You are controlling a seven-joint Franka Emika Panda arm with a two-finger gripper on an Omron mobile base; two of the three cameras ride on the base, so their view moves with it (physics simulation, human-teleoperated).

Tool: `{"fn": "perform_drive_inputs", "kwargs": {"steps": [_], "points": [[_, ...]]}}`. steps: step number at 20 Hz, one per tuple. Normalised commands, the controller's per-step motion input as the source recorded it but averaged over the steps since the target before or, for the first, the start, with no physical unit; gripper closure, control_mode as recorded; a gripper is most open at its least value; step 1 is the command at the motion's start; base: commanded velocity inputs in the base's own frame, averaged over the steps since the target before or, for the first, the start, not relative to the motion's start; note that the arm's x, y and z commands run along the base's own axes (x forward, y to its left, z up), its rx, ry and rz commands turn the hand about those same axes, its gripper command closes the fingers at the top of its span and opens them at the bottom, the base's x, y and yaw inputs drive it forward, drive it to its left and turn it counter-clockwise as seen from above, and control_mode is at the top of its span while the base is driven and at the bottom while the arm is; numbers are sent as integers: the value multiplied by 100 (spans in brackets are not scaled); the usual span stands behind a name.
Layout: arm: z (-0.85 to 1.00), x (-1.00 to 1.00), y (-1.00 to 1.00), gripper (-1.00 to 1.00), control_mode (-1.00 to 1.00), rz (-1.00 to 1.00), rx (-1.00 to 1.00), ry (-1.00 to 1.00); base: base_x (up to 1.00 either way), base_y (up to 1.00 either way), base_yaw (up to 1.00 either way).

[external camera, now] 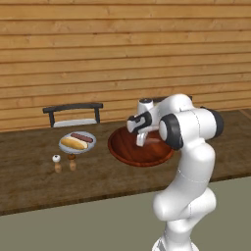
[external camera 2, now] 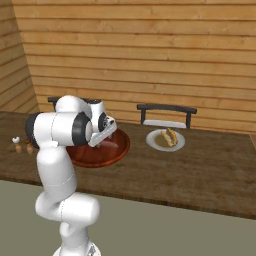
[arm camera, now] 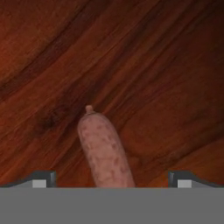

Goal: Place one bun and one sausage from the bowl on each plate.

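Note:
A pinkish-brown sausage [arm camera: 105, 151] lies on the floor of the dark reddish wooden bowl [arm camera: 144, 65]. My gripper [arm camera: 111, 181] hangs low over it, open, one fingertip on each side of the sausage and neither touching it. From the base, the gripper [external camera: 141, 140] points down into the bowl [external camera: 122, 149]. The grey plate [external camera: 65, 146] left of the bowl holds a bun [external camera: 73, 143] and a sausage [external camera: 82, 137]. In the right base view, the gripper [external camera 2: 103, 142] is over the bowl [external camera 2: 107, 157], and the plate [external camera 2: 154, 143] to its right carries a bun [external camera 2: 170, 136].
Two small shakers [external camera: 57, 163] [external camera: 72, 162] stand near the table's front edge, in front of the left plate. A dark chair [external camera: 73, 113] stands behind that plate and another chair [external camera 2: 166, 115] behind the right plate. A wooden wall runs behind the table.

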Motion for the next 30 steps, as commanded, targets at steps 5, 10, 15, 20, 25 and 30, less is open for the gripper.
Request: {"fn": "perform_drive_inputs", "kwargs": {"steps": [5,10,15,20,25,30], "points": [[-21,-7,0,-100,-100,0,0,0,0,0,0],[-14,6,0,-100,-100,0,0,0,0,0,0],[-25,3,0,-100,-100,0,0,-2,0,0,0],[-18,0,0,100,-100,0,0,-1,0,0,0],[-1,0,0,100,-100,0,0,0,0,0,0],[0,0,0,100,-100,0,0,0,0,0,0]]}}
